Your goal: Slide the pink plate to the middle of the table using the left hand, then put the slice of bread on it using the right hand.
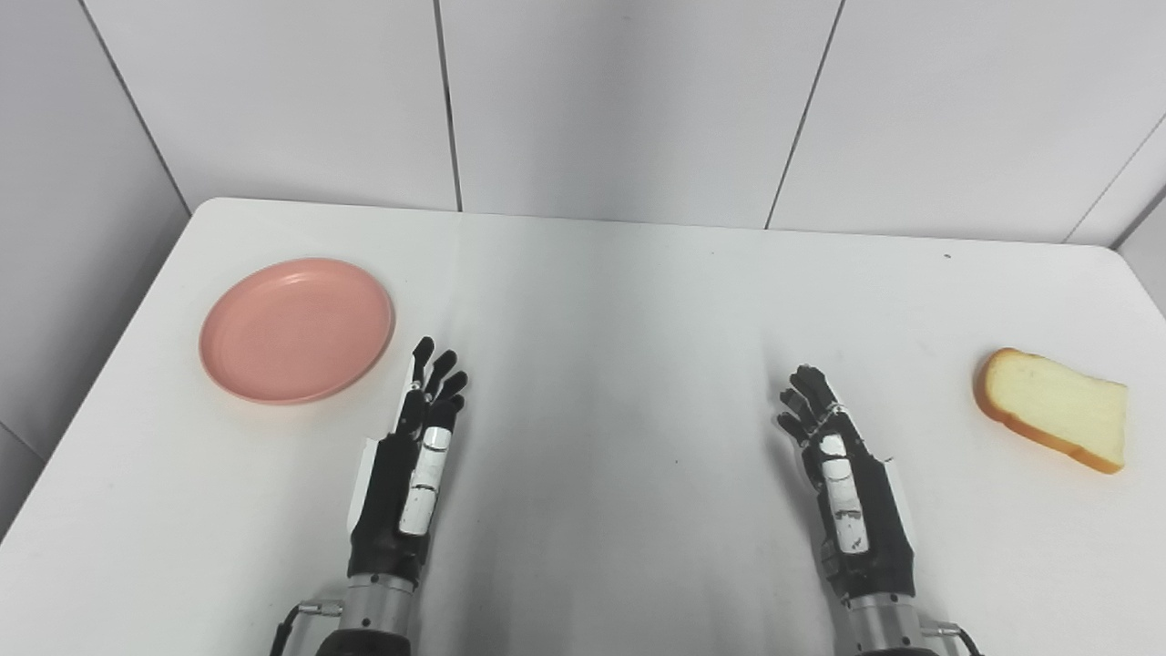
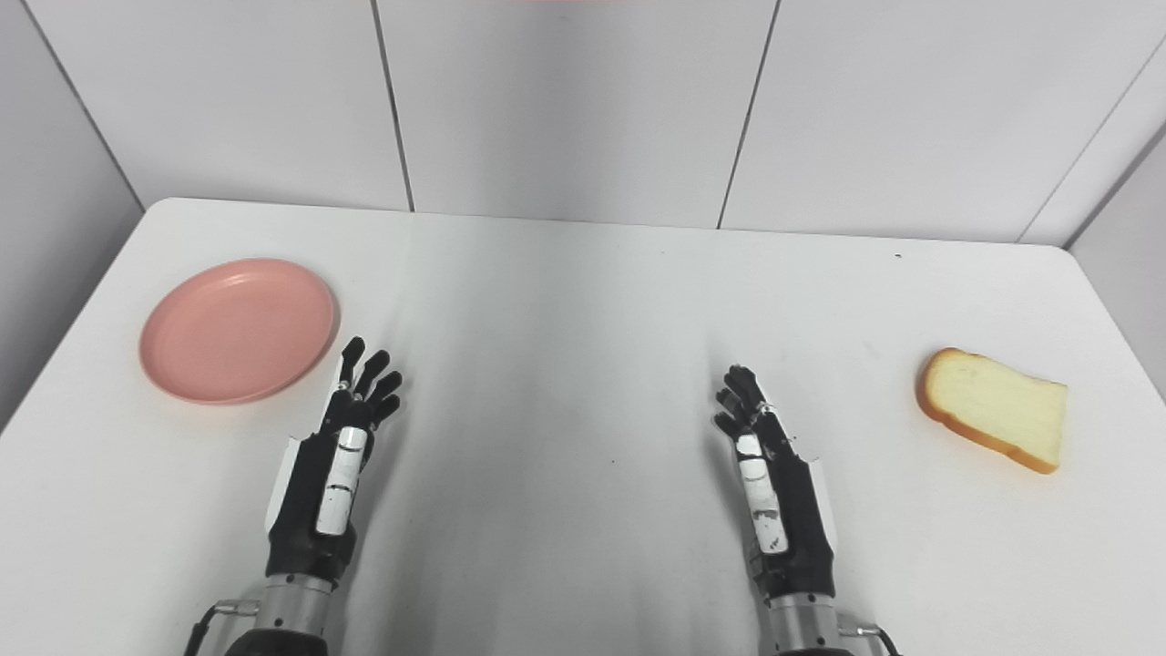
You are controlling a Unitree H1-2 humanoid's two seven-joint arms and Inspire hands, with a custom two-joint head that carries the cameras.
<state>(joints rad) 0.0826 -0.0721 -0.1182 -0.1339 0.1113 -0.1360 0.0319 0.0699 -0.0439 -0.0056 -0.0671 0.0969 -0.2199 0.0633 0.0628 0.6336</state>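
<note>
Left eye view: pink plate point(image 1: 297, 330) sits far left on the white table point(image 1: 619, 301), left hand point(image 1: 414, 456) just right of it, fingers spread, empty. Right eye view: bread slice point(image 2: 995, 408) lies far across the table from the plate, right hand point(image 2: 774, 483) between them, also released, holding nothing.

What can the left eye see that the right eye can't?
The right eye view shows a wider strip of wall to the right of the table's right edge. The left eye view shows more wall past the table's left edge. Both show the pink plate on the left, the slice of bread on the right, and the open left hand and right hand over the table.
</note>
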